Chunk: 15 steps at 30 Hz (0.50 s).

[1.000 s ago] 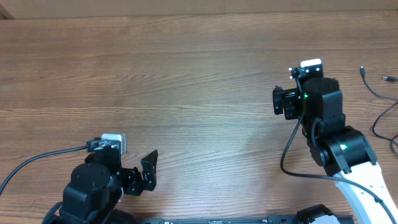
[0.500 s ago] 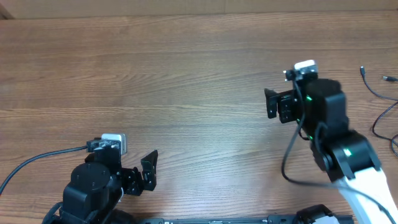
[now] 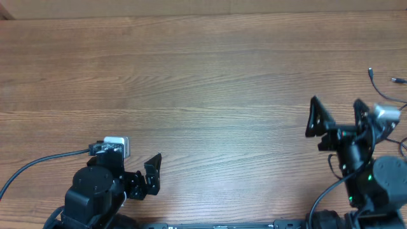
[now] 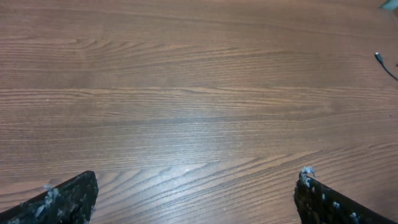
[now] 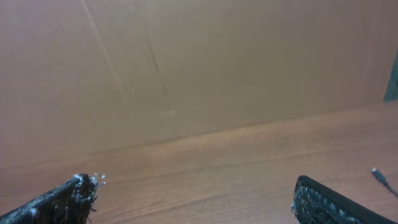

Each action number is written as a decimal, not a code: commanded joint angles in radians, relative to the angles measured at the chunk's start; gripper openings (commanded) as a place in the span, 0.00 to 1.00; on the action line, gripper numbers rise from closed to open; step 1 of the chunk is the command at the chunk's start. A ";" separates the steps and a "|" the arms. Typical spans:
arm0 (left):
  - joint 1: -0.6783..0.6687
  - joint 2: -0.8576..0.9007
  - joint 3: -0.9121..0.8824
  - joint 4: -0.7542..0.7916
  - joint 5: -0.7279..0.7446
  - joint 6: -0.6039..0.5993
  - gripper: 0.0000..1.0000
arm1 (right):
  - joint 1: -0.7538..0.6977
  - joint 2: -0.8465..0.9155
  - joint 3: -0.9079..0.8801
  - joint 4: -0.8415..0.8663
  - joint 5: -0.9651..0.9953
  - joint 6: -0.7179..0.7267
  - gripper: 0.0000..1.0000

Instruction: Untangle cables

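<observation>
Nearest us, the left gripper [image 3: 152, 173] sits low, well to the left of the right gripper [image 3: 337, 109]. Both have their jaws spread wide and hold nothing, so we judge neither has begun a grasp. Just beyond the right gripper, to its right, the cables [image 3: 380, 92] lie loose on the counter [image 3: 203, 76] and run out of view. The right arm looks better placed for them. The overhead view shows two plug ends and a loop. Each wrist view catches only one plug tip, and the right wrist view mostly faces a plain brown backdrop [image 5: 186, 62].

Table [image 3: 203, 57]: one. Grippers: two, with the left gripper [image 3: 151, 173] at 7 o'clock and the right gripper [image 3: 337, 109] at 3 o'clock. Thin cables [image 3: 375, 86]: number unclear, running off-frame. Plug ends: two, first plug [image 3: 371, 72] and second plug [image 3: 397, 80], at 3 o'clock.
</observation>
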 commanded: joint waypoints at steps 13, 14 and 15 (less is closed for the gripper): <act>0.005 -0.003 -0.004 0.000 0.009 -0.006 1.00 | -0.026 -0.410 -0.422 0.151 -0.042 0.026 1.00; 0.005 -0.003 -0.004 0.000 0.009 -0.006 0.99 | -0.026 -0.418 -0.438 0.161 -0.045 0.027 1.00; 0.005 -0.003 -0.004 0.000 0.009 -0.006 1.00 | -0.026 -0.426 -0.452 0.166 -0.050 0.027 1.00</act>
